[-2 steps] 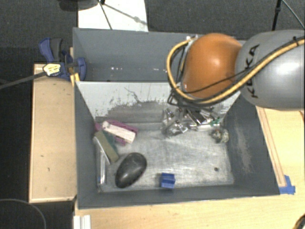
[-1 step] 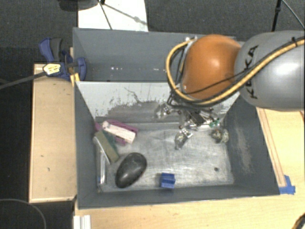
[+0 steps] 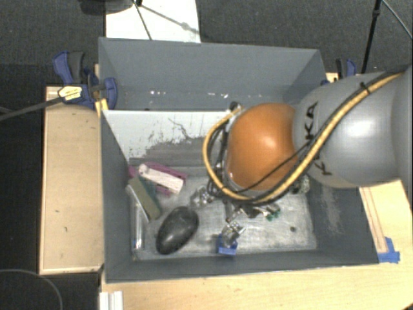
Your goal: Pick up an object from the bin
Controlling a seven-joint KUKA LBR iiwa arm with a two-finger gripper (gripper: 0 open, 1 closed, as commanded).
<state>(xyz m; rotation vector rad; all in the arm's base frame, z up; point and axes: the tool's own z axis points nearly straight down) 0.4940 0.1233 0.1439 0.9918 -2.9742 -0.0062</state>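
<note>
Camera view: the arm (image 3: 361, 134) comes in from the right. Its orange cover (image 3: 258, 144), looped by a yellow-and-black cable (image 3: 208, 154), hangs over the middle of the grey bin (image 3: 206, 70). The landmark is a dark grey oval lump (image 3: 175, 230) lying on the bin floor towards the front left.

The gripper (image 3: 231, 228) reaches down below the orange cover, just to the right of the lump and apart from it. Whether it is wide or narrow cannot be told, since its metal parts blur together.

A small blue piece (image 3: 226, 245) lies right of the lump and a little nearer the front wall. It sits directly under the gripper's tip and is the thing closest to it, though contact between them cannot be made out.

An olive-green block (image 3: 145, 199) lies tilted just behind and left of the lump. A pink and white packet (image 3: 161, 176) lies further back behind it. A clear thin stick (image 3: 136, 221) runs along the left wall, left of the lump. A small green bit (image 3: 271, 215) lies well to the lump's right, beyond the gripper.
</note>
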